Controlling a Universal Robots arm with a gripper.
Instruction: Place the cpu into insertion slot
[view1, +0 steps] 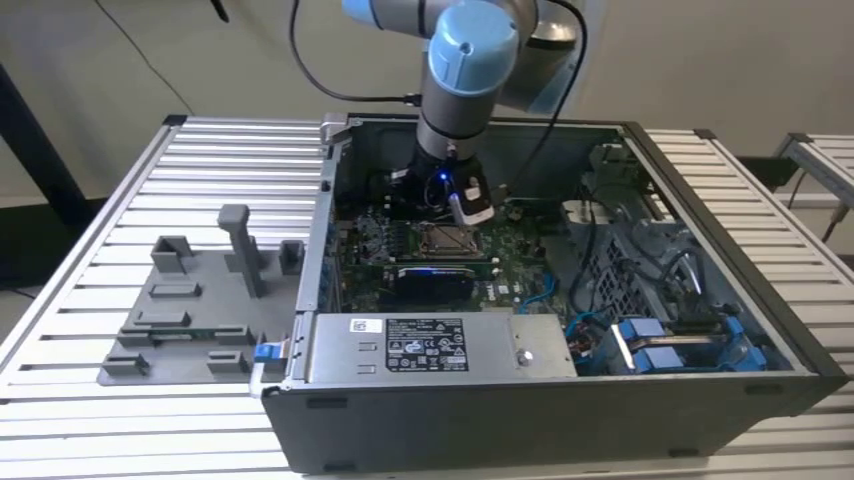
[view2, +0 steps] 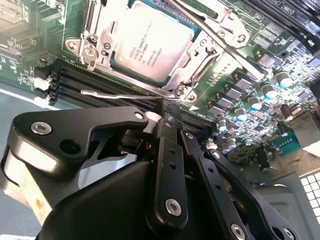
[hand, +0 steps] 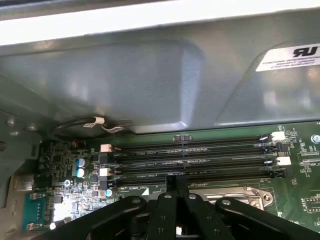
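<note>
- Sitting flat inside the insertion slot (view2: 95, 50), the cpu (view2: 150, 42) shows its silvery face in the second wrist view, with the shiny frame close around it.
- The gripper (view2: 167, 106) hovers just beside the slot, above the memory strips (view2: 75, 80). Its fingers are pressed together and nothing is between them.
- I judge the chip to be light, thin and stiff, with a smooth and rather slippery face. The underside is probably delicate, so the hold should be on two opposite edges.
- The frame leaves little room at those edges. The capacitors (view2: 270, 92) stand near, and the case wall (hand: 150, 75) rises behind the strips. Above the slot the space is open.
</note>
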